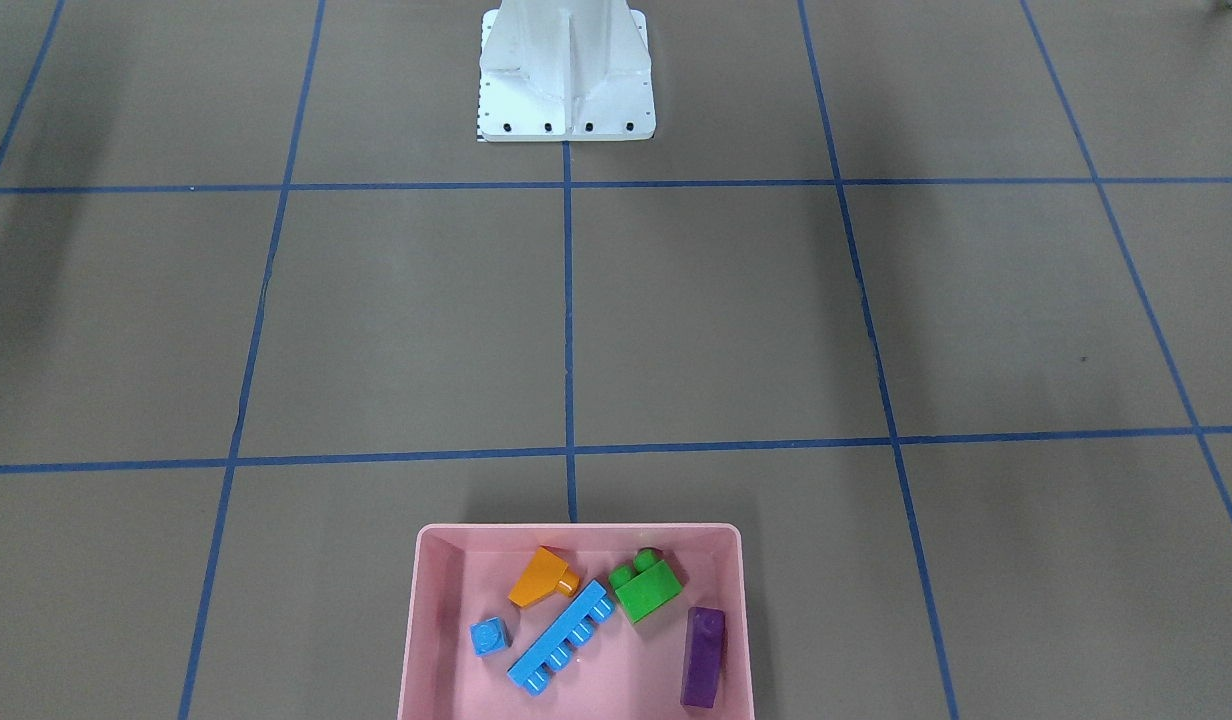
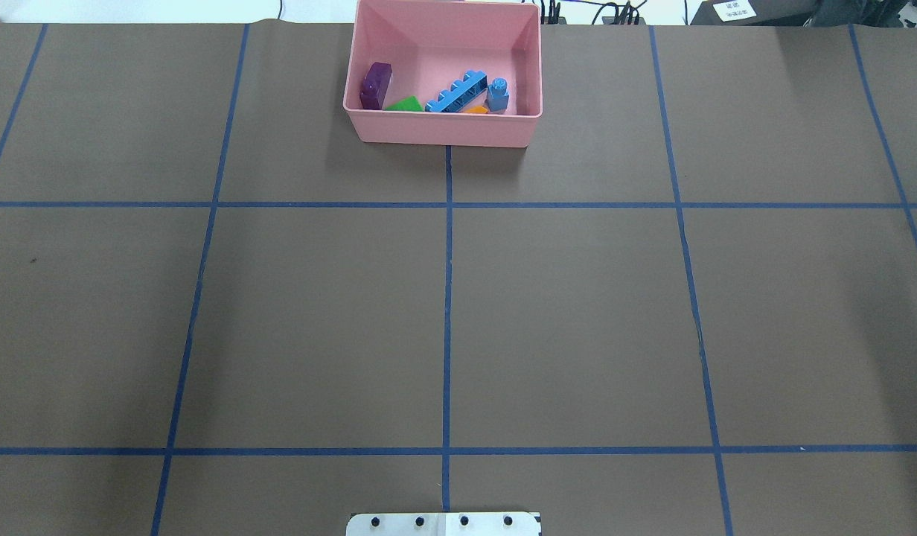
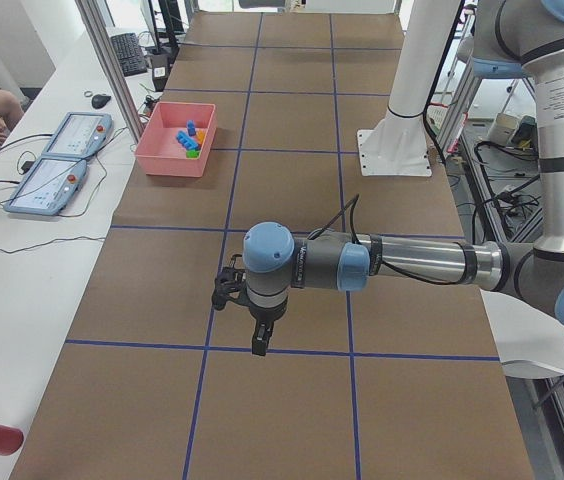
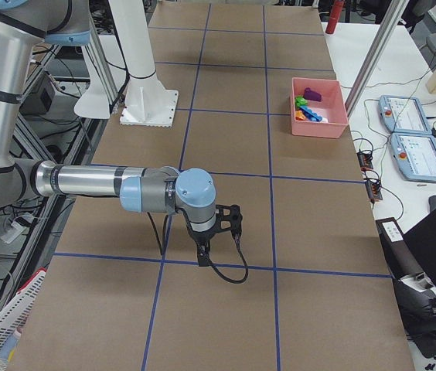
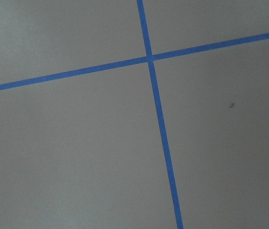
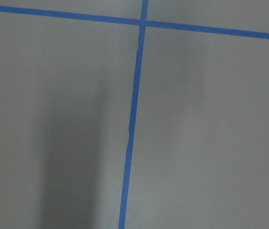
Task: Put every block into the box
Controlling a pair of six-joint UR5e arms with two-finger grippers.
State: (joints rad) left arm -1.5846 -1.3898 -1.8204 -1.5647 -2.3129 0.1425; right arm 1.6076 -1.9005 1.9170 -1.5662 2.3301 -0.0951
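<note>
The pink box (image 1: 576, 527) stands at the table's edge far from the robot's base; it also shows in the overhead view (image 2: 443, 130). All five blocks lie inside it: orange sloped (image 1: 543, 578), small blue cube (image 1: 489, 636), long blue strip (image 1: 562, 637), green two-stud (image 1: 645, 587) and purple (image 1: 703, 657). My left gripper (image 3: 258, 340) hangs over bare table far from the box, seen only from the side. My right gripper (image 4: 202, 255) does the same at the other end. I cannot tell whether either is open or shut. Both wrist views show only bare table and blue tape.
The white robot base (image 1: 566, 75) stands at the table's middle on the robot's side. Blue tape lines (image 2: 447, 298) grid the brown table. Two teach pendants (image 3: 62, 165) and cables lie on the white side table beyond the box.
</note>
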